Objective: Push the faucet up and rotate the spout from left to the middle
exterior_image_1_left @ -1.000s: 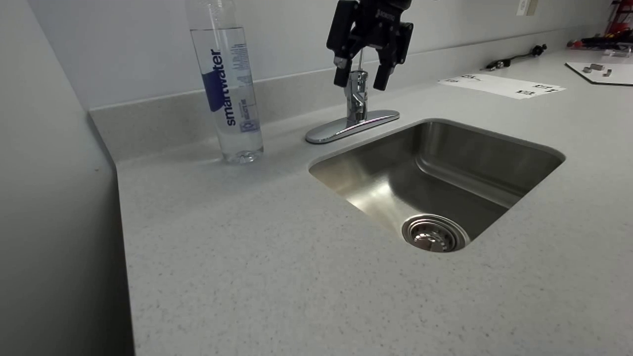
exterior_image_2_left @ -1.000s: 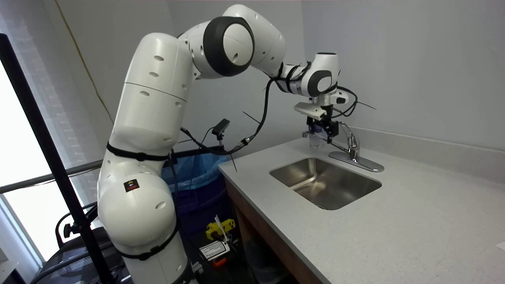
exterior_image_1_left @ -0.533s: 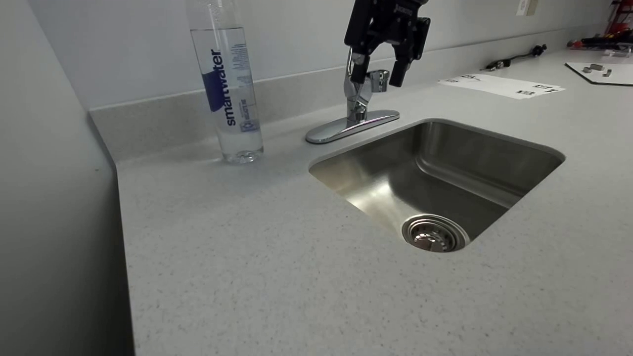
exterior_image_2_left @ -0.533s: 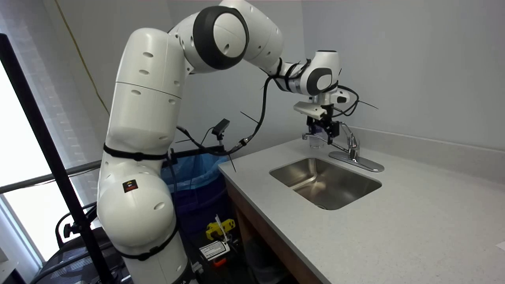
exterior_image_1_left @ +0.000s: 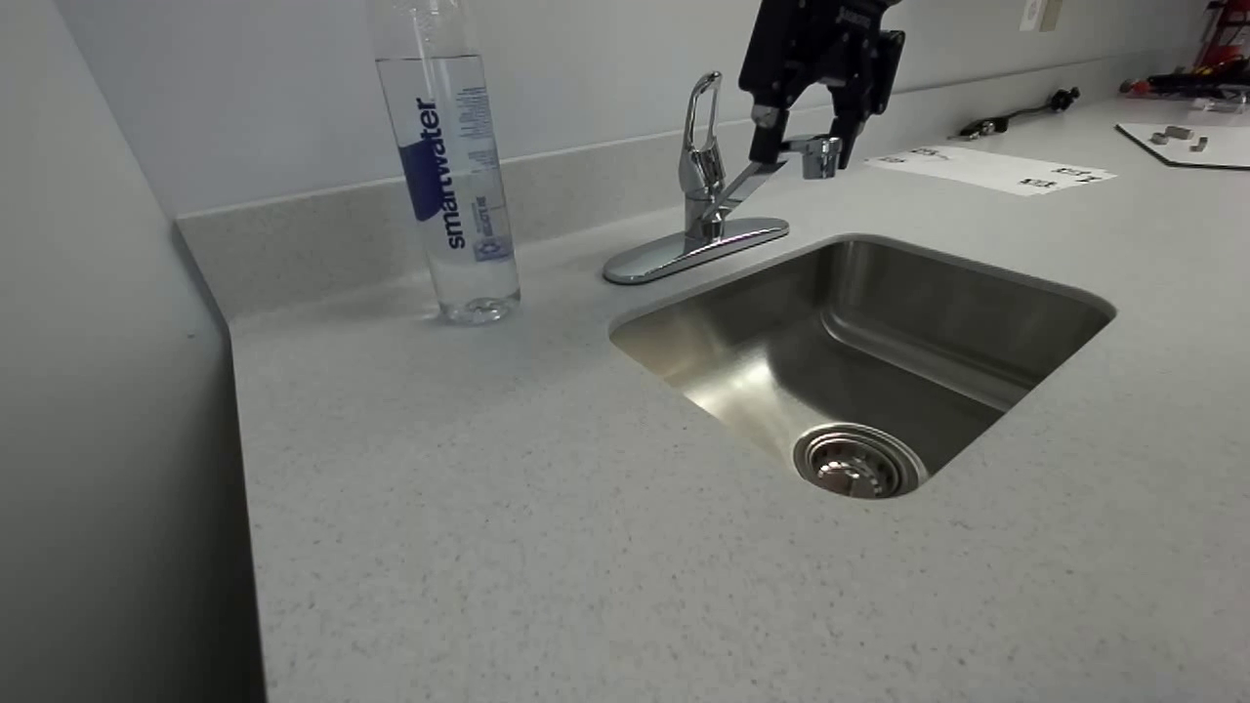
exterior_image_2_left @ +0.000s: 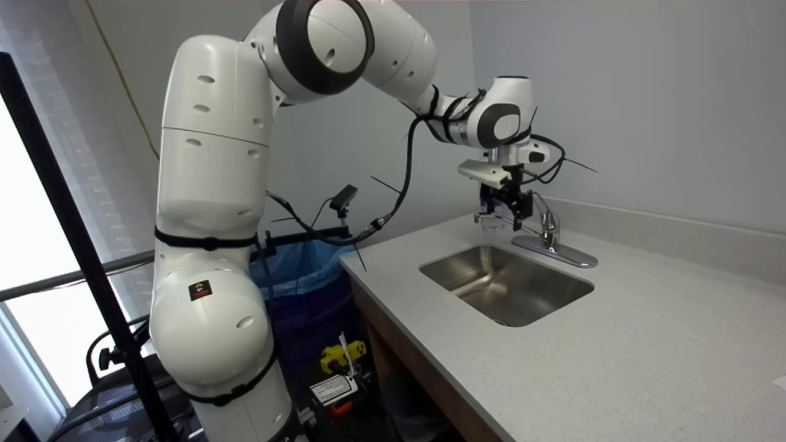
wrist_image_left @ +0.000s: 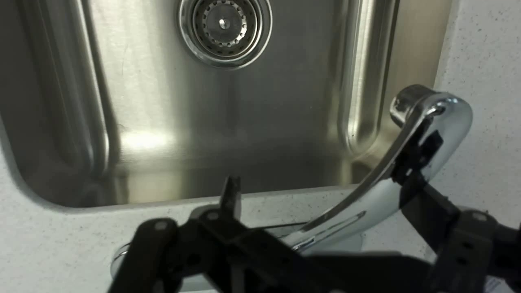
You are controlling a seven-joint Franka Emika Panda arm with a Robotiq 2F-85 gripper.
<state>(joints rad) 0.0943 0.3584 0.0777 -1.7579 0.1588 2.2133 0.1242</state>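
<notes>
The black tool (exterior_image_1_left: 807, 153) gapes wide around the glossy, arched chrome spout (wrist_image_left: 378, 199).

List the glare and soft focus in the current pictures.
Wrist view: a bright hotspot glares in the sink, and the end effector looks soft and out of focus along the bottom, while the spout looks sharper; in an exterior view, the window is washed out to plain white.
</notes>
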